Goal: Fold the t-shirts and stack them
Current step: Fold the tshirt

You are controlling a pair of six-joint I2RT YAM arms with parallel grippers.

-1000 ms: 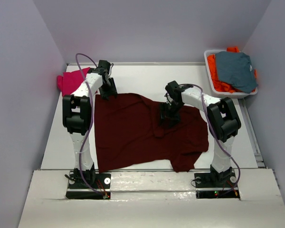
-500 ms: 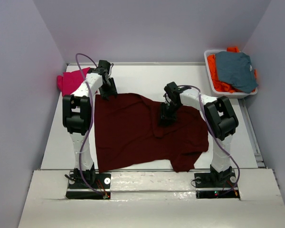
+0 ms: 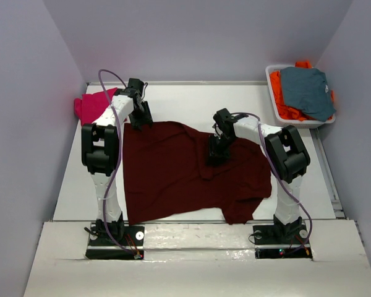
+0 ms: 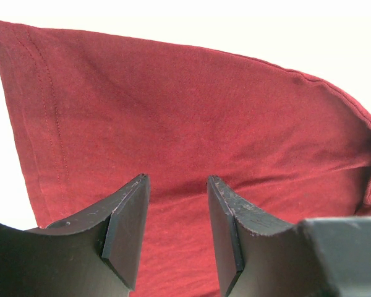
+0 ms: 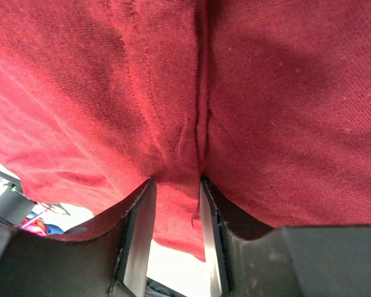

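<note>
The maroon t-shirt (image 3: 185,176) is spread mostly flat on the white tabletop (image 3: 191,99), between the two arms. The right gripper (image 5: 176,185) is part open over a raised pleat of it near the middle of the far edge, where a ridge of cloth lies at the open fingertips. The left gripper (image 4: 176,179) is released over the far-left corner, with nothing pinched and a stitched hem line seen beyond its fingers.

Risks, as judged:
- only one layer, or a thin pleat, may end up held on the right, so the cloth could slip out when lifted
- if the right side is pulled before the left corner is gripped, the shirt would be dragged askew and bunched
- the near sleeve at the tabletop's near edge could be pulled over it

The fabric is read as thin matte jersey – limp and easily creased, with fine wrinkles. The gripper fingers are dark, flat and wedge-shaped, with scuffed edges. A pink t-shirt (image 3: 91,105) is bunched at the far-left corner. Orange (image 3: 284,110) and grey-blue (image 3: 306,90) garments are heaped in a white bin (image 3: 269,69) at far right
</note>
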